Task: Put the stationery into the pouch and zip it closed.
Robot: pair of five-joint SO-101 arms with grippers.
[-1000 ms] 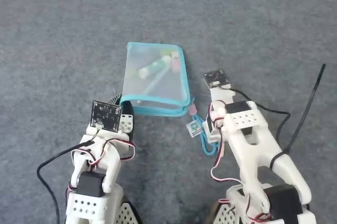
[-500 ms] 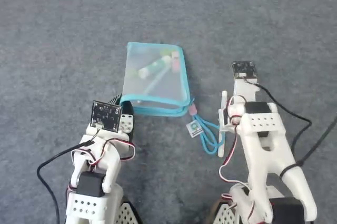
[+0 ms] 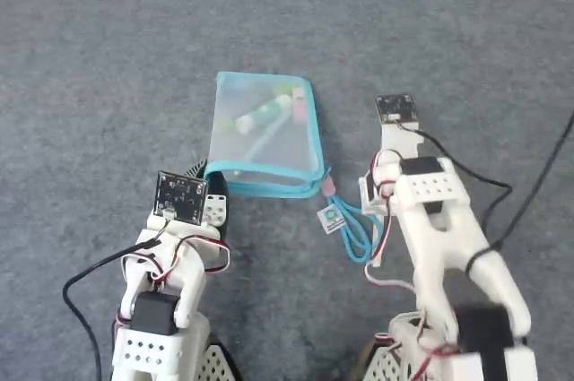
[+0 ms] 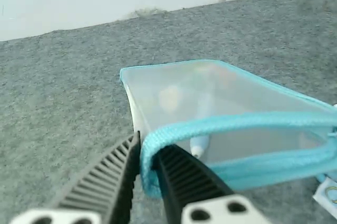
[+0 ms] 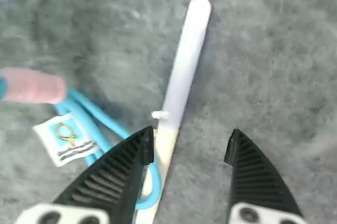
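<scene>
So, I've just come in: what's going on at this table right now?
The left gripper is shut on the blue-trimmed edge of the pouch, which already has a few items inside. The right gripper hangs open over a white pen lying on the grey mat beside the pouch's blue cord. The pen is not yet grasped or in the pouch.
</scene>
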